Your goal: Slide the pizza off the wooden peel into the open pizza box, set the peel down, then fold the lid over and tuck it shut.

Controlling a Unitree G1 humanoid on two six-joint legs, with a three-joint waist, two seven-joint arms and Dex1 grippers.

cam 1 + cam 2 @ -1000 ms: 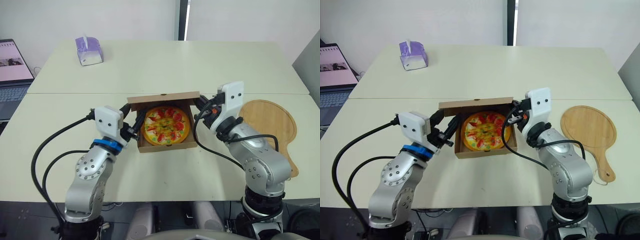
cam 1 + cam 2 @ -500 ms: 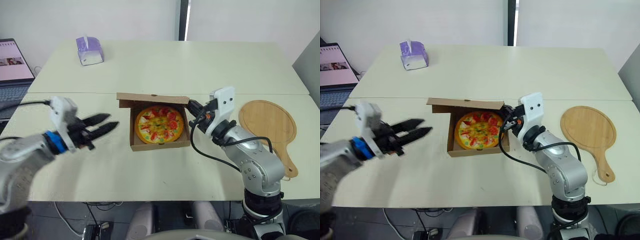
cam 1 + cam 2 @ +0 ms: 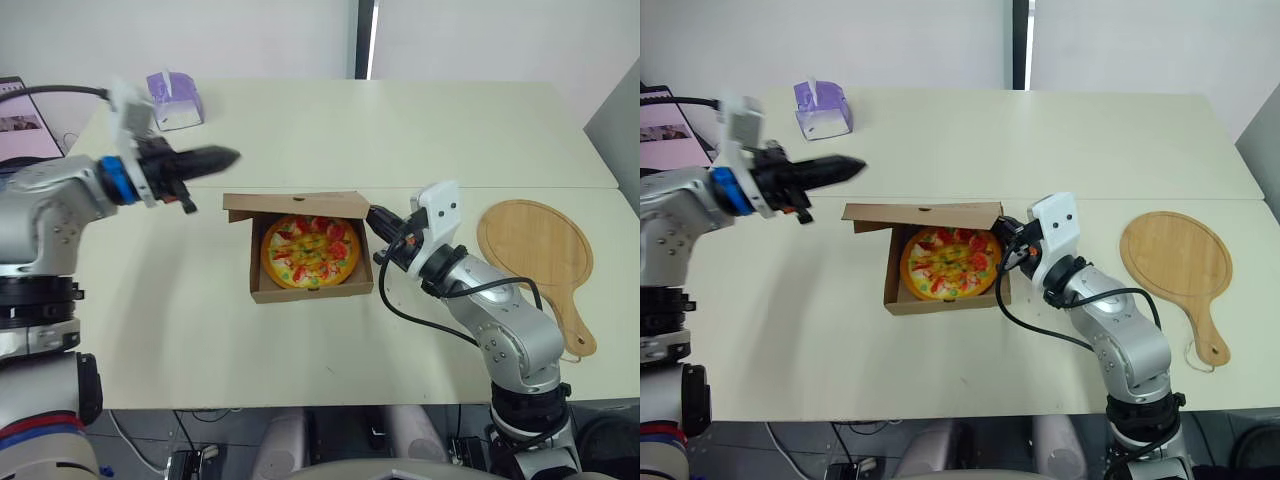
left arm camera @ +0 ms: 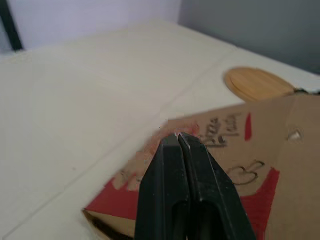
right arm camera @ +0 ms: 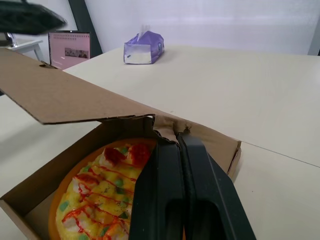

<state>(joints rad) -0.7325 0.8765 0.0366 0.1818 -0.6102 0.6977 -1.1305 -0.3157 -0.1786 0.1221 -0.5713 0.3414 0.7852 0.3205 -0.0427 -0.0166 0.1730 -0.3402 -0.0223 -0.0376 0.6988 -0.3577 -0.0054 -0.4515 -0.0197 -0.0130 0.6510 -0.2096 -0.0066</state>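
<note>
The open cardboard pizza box (image 3: pixel 262 292) sits mid-table with the pizza (image 3: pixel 308 250) inside. Its lid (image 3: pixel 295 205) leans forward over the back of the pizza, half folded. My left gripper (image 3: pixel 228 156) hovers shut, raised above the table to the left of and behind the box; in its wrist view the red-printed lid (image 4: pixel 250 150) lies below its fingertips (image 4: pixel 170 142). My right gripper (image 3: pixel 373 216) is shut, its tip against the box's back right corner (image 5: pixel 172 131). The wooden peel (image 3: pixel 535 250) lies flat on the table at the right.
A purple tissue box (image 3: pixel 172 88) stands at the back left. A laptop (image 3: pixel 660 110) sits at the far left edge. A seam (image 3: pixel 500 187) between two tabletops runs just behind the box.
My left arm has pulled away from the box's left side and swung up to the back left. The box has slid left and its lid has tipped further over the pizza.
</note>
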